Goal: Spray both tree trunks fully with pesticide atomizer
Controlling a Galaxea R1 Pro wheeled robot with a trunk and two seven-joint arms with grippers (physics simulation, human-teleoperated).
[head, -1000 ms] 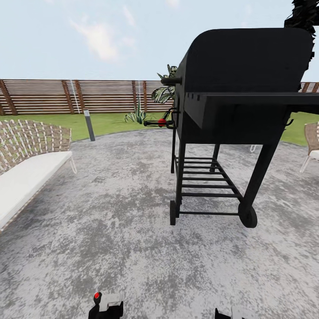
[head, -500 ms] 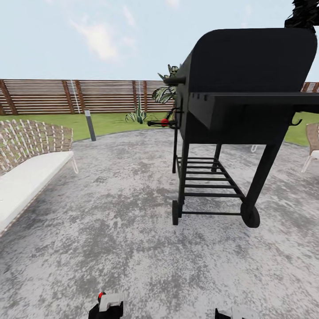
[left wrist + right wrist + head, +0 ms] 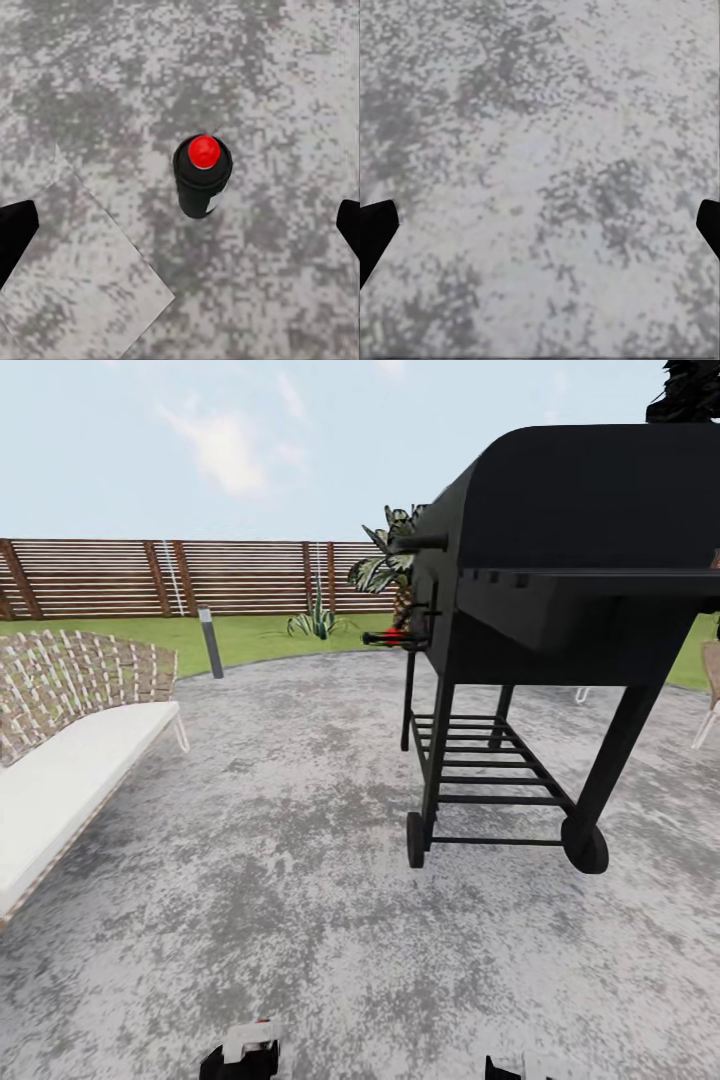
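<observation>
The pesticide atomizer (image 3: 201,180), a black bottle with a red cap, stands upright on the grey paved patch (image 3: 300,840). My left gripper (image 3: 182,229) hangs open above it, with one black fingertip (image 3: 15,234) far out on each side and neither touching it. My right gripper (image 3: 542,225) is open over bare paving. Both wrists (image 3: 240,1052) peek in at the head view's lower edge. Beyond the paving lie the garden's lawn (image 3: 260,635) and slat fence (image 3: 150,575). A tree's dark foliage shows at the head view's top right corner.
A tall black barbecue grill on wheels (image 3: 560,610) stands close ahead on the right, with a red-handled tool (image 3: 392,636) hanging at its side. A woven sofa with a white cushion (image 3: 70,770) lines the left. A short grey lamp post (image 3: 211,642) and low plants (image 3: 318,622) stand at the lawn's edge.
The whole head picture has slid right, so the camera moved. The atomizer's red cap, seen beside my left wrist earlier, is now almost hidden behind it.
</observation>
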